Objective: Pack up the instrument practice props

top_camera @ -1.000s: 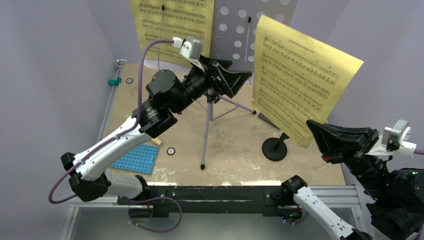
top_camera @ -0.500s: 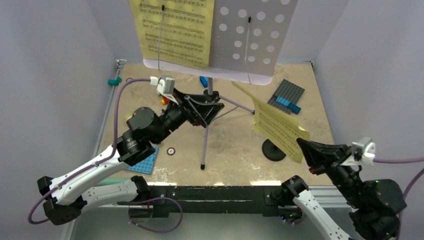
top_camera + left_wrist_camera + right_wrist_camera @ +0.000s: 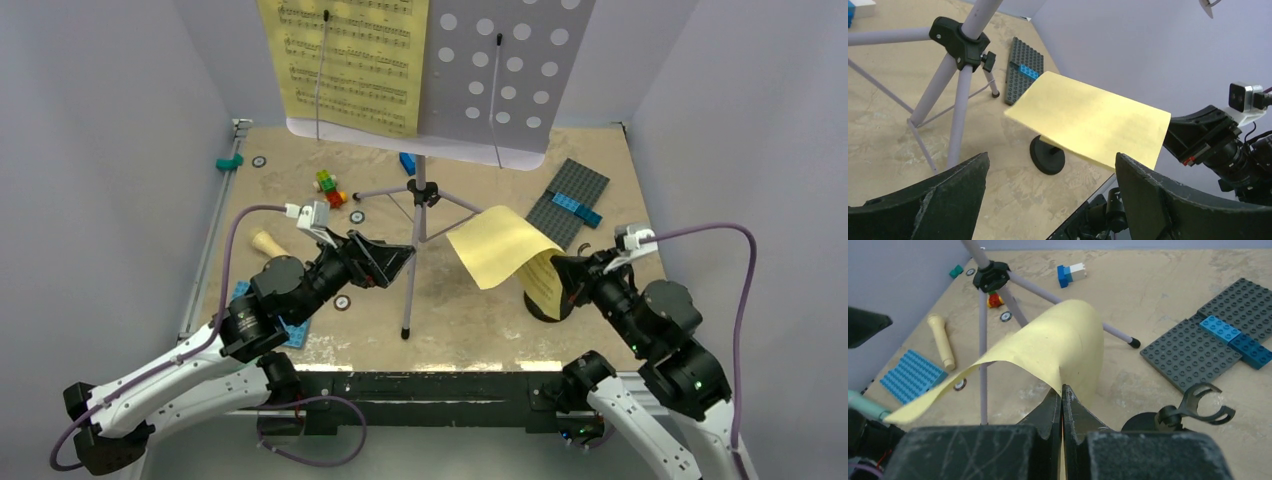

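Sheet-music page (image 3: pixel 1058 347) being packed (one more on the music stand (image 3: pixel 500 60), upper left).
It is pinched in the clamped right jaws, centre right over the table (image 3: pixel 470 320); left jaws gape empty. A stowing spot is needed next.

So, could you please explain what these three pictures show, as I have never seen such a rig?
These are two robot arms bolted to a table. The wide picture looks down from above, behind them; the other two come from wrist cameras. The right gripper is shut on a yellow sheet-music page; the left gripper is open and empty. On the table stand a tall music stand holding another page and a black mic stand; a cream toy microphone, studded baseplates and bricks lie around.
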{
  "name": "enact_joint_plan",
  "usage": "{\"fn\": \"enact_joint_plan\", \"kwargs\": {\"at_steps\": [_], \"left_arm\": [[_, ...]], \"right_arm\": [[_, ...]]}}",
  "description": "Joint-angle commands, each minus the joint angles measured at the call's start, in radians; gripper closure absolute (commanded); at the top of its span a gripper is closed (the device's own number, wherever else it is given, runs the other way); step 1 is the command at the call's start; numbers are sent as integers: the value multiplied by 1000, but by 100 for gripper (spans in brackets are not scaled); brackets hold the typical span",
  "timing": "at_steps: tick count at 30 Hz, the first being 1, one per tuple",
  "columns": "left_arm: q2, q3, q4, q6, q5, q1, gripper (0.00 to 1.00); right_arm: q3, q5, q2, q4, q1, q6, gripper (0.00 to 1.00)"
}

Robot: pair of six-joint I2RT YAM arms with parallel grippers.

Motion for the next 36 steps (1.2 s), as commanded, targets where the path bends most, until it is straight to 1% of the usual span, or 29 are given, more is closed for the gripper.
{"fn": "enact_joint_plan", "kwargs": {"at_steps": [1, 5, 8, 10, 16, 22, 25, 27, 33, 36], "left_arm": [[-44, -5, -45, -37, -45, -6, 0], [-67, -12, -88, -50, -63, -6, 0], [-86, -26, -111, -65, -74, -6, 0], [-98, -37, -130, -75, -81, -6, 0], [-138, -55, -170, -96, -95, -6, 0], [-145, -81, -170, -113, -92, -6, 0], [-132, -94, -175, -116, -92, -6, 0], [-121, -101, -175, -120, -94, -6, 0], [-59, -107, -154, -102, -84, -5, 0], [-24, -84, -156, -74, -75, -3, 0]], "right_arm": [[25, 116, 130, 180, 3, -4, 100], [75, 194, 285, 267, 1, -28, 100], [139, 200, 436, 301, -28, -21, 100], [180, 176, 511, 319, -69, 1, 100], [318, 88, 692, 360, -245, 60, 100], [439, -34, 877, 397, -398, 171, 100], [529, -87, 1019, 371, -452, 204, 100], [588, -167, 1111, 364, -485, 231, 100], [858, -358, 1429, 247, -507, 295, 100], [1003, -484, 1552, 252, -506, 350, 100]]}}
